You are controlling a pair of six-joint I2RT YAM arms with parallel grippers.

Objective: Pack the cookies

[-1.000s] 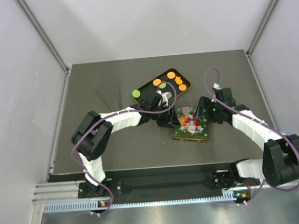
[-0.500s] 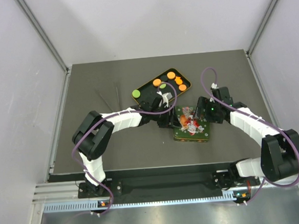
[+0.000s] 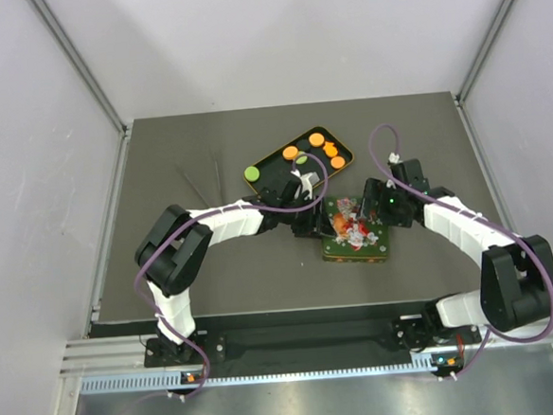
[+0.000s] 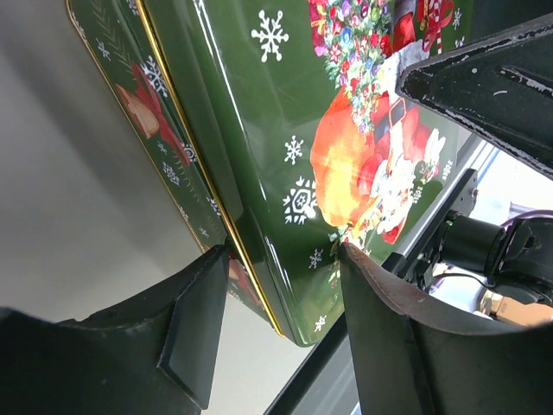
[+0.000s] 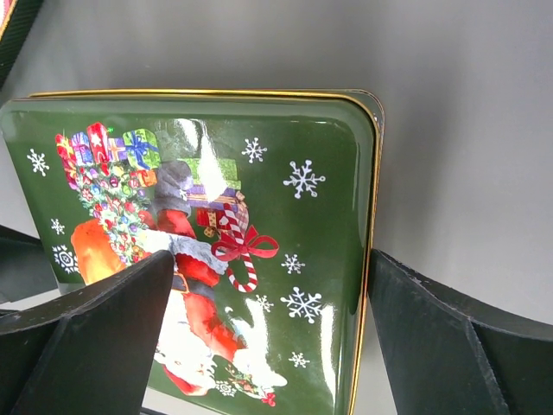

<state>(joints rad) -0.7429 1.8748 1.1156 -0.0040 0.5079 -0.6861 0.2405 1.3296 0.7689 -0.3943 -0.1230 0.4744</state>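
Left gripper [image 3: 320,223]: jaws part way apart, straddling the left edge of the tin [image 3: 360,246]. The wrist view shows the lid's gold-lined rim running between the two fingers. Whether they pinch it cannot be told.
Right gripper [image 3: 379,212]: jaws wide and empty, hanging over the lid's edge with one finger over the Santa picture and the other outside the gold rim. No contact shows.
Tin from the grippers: in the top view it lies directly between them, at 3 o'clock from the left gripper and at 8 o'clock from the right. Its lid appears to be seated.
Cookies [image 3: 316,139]: in the tray [image 3: 304,146], four orange and two green ones showing, none in the tin that can be seen.
Cookies from the left gripper: 12 o'clock, near, just past the tin's far edge.
Cookies from the right gripper: 10 to 11 o'clock, farther off, across the tin's far corner.
Tray's long axis: 8 o'clock to 2 o'clock, with the orange cookies toward the 2 o'clock end and one green one at the 8 o'clock end.
Nearer arm: the left one, whose forearm already lies along the tray's near side.
Judgement: the lid probably has to come off first. With both grippers at the tin, the lift turns on the left jaws gripping that rim squarely, not at a slant.
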